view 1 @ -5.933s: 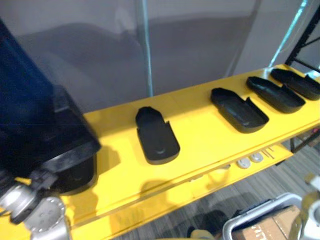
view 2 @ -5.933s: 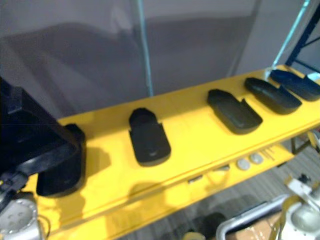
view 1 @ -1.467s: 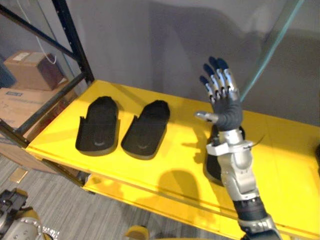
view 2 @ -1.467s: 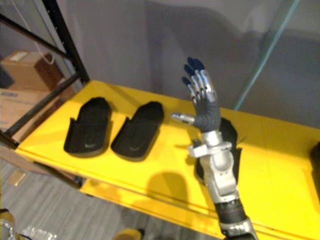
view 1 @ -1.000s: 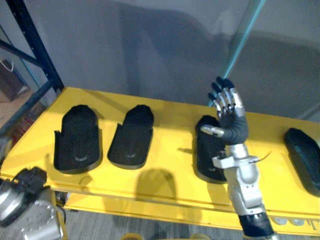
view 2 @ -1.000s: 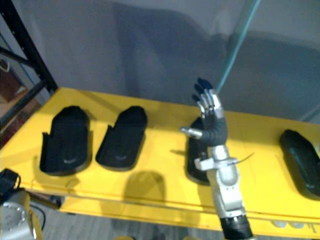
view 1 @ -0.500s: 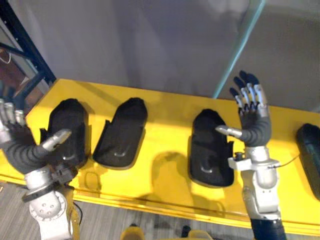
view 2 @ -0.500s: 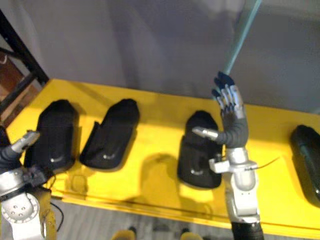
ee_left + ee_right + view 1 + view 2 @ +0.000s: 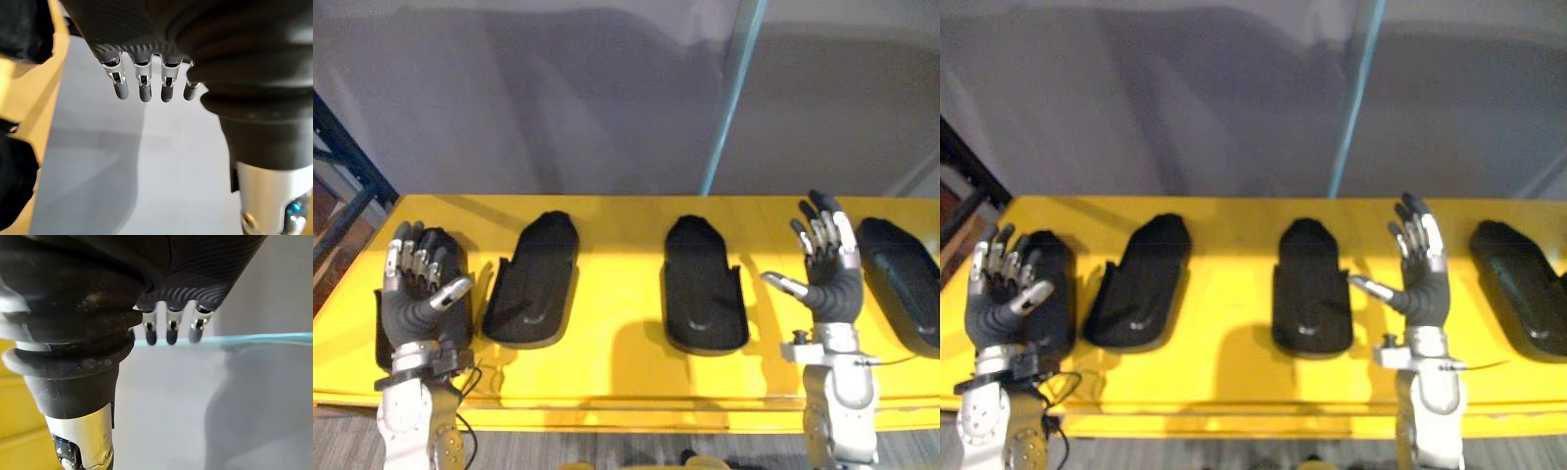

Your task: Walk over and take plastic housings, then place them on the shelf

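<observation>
Centrally, teal post [image 9: 733,88] behind shelf [image 9: 617,294] of housings [image 9: 703,284]

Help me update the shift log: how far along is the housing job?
Done: four black housings lie along the yellow shelf. In hand: nothing; left hand and right hand are open, raised before it. Left: unclear whether more need fetching.
</observation>
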`<state>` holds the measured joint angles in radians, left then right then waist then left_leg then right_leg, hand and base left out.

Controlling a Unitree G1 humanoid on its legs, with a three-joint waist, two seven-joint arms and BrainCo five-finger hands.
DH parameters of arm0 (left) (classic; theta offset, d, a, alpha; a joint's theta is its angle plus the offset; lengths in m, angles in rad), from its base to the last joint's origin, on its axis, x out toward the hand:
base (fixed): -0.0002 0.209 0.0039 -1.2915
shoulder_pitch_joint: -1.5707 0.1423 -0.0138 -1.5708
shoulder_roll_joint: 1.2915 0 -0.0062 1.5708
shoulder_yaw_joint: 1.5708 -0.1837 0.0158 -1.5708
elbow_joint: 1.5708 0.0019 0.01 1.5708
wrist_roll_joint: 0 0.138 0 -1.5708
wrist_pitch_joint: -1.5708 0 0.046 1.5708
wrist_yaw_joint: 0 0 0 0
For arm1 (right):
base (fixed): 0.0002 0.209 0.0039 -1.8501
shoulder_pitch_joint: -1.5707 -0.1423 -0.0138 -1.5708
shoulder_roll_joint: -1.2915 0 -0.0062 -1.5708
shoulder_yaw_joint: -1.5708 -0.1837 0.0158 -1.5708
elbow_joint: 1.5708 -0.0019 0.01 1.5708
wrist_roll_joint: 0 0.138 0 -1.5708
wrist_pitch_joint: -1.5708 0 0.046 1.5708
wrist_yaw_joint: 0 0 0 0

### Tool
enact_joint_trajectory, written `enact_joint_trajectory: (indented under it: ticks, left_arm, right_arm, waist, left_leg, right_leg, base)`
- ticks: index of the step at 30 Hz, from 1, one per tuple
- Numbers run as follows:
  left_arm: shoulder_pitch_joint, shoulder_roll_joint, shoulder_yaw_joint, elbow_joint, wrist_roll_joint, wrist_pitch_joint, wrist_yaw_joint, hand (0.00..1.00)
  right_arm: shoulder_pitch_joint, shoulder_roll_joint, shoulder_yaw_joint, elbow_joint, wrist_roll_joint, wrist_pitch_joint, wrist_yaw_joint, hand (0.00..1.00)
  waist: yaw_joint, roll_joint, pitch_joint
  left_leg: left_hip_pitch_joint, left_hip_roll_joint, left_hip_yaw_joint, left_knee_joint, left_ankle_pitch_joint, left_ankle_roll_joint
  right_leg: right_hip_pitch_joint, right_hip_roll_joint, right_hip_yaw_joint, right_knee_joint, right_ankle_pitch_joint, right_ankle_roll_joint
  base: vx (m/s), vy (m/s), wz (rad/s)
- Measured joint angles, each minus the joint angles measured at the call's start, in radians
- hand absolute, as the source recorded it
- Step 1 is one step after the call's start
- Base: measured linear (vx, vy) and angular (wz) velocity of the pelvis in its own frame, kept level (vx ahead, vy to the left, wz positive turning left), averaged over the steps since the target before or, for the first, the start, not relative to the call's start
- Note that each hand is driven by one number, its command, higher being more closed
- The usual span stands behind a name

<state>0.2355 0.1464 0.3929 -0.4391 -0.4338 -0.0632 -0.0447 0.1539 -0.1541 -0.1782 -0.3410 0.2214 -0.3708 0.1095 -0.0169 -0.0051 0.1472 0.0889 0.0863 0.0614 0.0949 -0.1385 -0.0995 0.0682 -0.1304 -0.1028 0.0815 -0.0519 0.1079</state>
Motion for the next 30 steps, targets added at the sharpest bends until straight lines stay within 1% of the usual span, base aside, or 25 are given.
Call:
enact_joint_trajectory:
  ticks: [2, 6, 11, 14, 17, 18, 22, 25, 26, 28, 30]
  left_arm:
    - [0.000, 0.000, 0.004, 0.032, 0.001, 0.029, 0.009, 0.00]
    - [0.000, -0.013, 0.031, 0.086, 0.003, 0.076, 0.060, 0.00]
    - [0.001, -0.026, 0.033, 0.112, 0.020, 0.112, 0.111, 0.00]
    - [0.000, -0.036, 0.036, 0.149, 0.025, 0.142, 0.140, 0.00]
    - [0.000, -0.036, 0.039, 0.174, 0.050, 0.171, 0.147, 0.00]
    - [0.000, -0.036, 0.039, 0.180, 0.052, 0.174, 0.146, 0.00]
    - [-0.001, -0.035, 0.039, 0.193, 0.057, 0.169, 0.134, 0.00]
    - [-0.001, -0.034, 0.039, 0.193, 0.059, 0.141, 0.087, 0.00]
    - [-0.002, -0.034, 0.038, 0.193, 0.058, 0.125, 0.064, 0.00]
    - [-0.002, -0.033, 0.038, 0.193, 0.058, 0.108, 0.048, 0.00]
    - [-0.003, -0.031, 0.038, 0.193, 0.056, 0.073, 0.032, 0.00]
  right_arm:
    - [0.000, 0.001, 0.000, 0.000, 0.000, 0.003, 0.001, 0.00]
    - [0.000, 0.006, 0.000, 0.006, 0.000, 0.004, -0.001, 0.00]
    - [0.000, 0.013, 0.002, 0.010, 0.000, 0.004, -0.003, 0.00]
    - [0.000, 0.015, 0.003, 0.024, 0.000, 0.004, -0.006, 0.00]
    - [0.001, 0.015, 0.004, 0.051, 0.000, 0.005, -0.007, 0.00]
    - [0.001, 0.015, 0.004, 0.051, 0.000, 0.005, -0.007, 0.00]
    - [0.001, 0.015, 0.004, 0.051, 0.000, 0.005, -0.007, 0.00]
    - [0.002, 0.015, 0.004, 0.051, 0.000, 0.005, -0.006, 0.00]
    - [0.003, 0.015, 0.004, 0.051, 0.000, 0.005, -0.004, 0.00]
    - [0.003, 0.015, 0.004, 0.051, 0.000, 0.005, -0.001, 0.00]
    - [0.004, 0.015, 0.004, 0.051, 0.000, 0.005, 0.001, 0.00]
  waist:
    - [0.000, 0.003, -0.002]
    - [-0.002, 0.004, -0.003]
    - [-0.001, 0.009, -0.005]
    - [-0.002, 0.013, -0.008]
    - [-0.002, 0.014, -0.008]
    - [-0.002, 0.014, -0.008]
    - [-0.002, 0.014, -0.008]
    - [-0.003, 0.015, -0.008]
    - [-0.003, 0.015, -0.007]
    - [-0.005, 0.017, -0.007]
    - [-0.010, 0.020, -0.006]
  left_leg:
    - [0.001, 0.000, 0.000, 0.000, 0.000, 0.000]
    - [0.012, 0.000, 0.002, -0.010, 0.007, 0.001]
    - [0.016, -0.004, 0.002, -0.028, 0.017, 0.003]
    - [0.016, -0.007, 0.002, -0.033, 0.019, 0.004]
    - [0.016, -0.007, 0.002, -0.033, 0.019, 0.004]
    - [0.016, -0.007, 0.002, -0.033, 0.019, 0.004]
    - [0.016, -0.008, 0.002, -0.033, 0.019, 0.004]
    - [0.016, -0.008, 0.002, -0.033, 0.019, 0.004]
    - [0.017, -0.008, 0.003, -0.033, 0.019, 0.004]
    - [0.017, -0.008, 0.003, -0.033, 0.019, 0.004]
    - [0.020, -0.008, 0.004, -0.033, 0.019, 0.004]
  right_leg:
    - [0.000, 0.000, 0.000, 0.000, 0.000, 0.000]
    - [0.001, 0.000, 0.000, -0.001, 0.001, 0.001]
    - [0.001, -0.004, -0.001, -0.003, 0.002, 0.002]
    - [0.001, -0.006, -0.001, -0.005, 0.003, 0.004]
    - [0.001, -0.007, -0.001, -0.005, 0.003, 0.004]
    - [0.001, -0.007, -0.001, -0.006, 0.003, 0.004]
    - [0.001, -0.008, -0.001, -0.006, 0.003, 0.004]
    - [0.001, -0.008, -0.001, -0.006, 0.003, 0.004]
    - [0.001, -0.008, -0.001, -0.006, 0.003, 0.004]
    - [0.001, -0.008, -0.001, -0.006, 0.003, 0.004]
    - [0.001, -0.008, -0.001, -0.006, 0.004, 0.005]
  base:
    - [0.00, 0.000, 0.00]
    - [0.00, 0.000, 0.00]
    - [0.00, 0.000, 0.00]
    - [0.00, 0.000, 0.00]
    - [0.00, 0.000, 0.00]
    - [0.00, 0.000, 0.00]
    - [0.00, 0.000, 0.00]
    - [0.00, 0.000, 0.00]
    - [0.00, 0.000, 0.00]
    - [0.00, 0.000, 0.00]
    - [0.00, 0.000, 0.00]
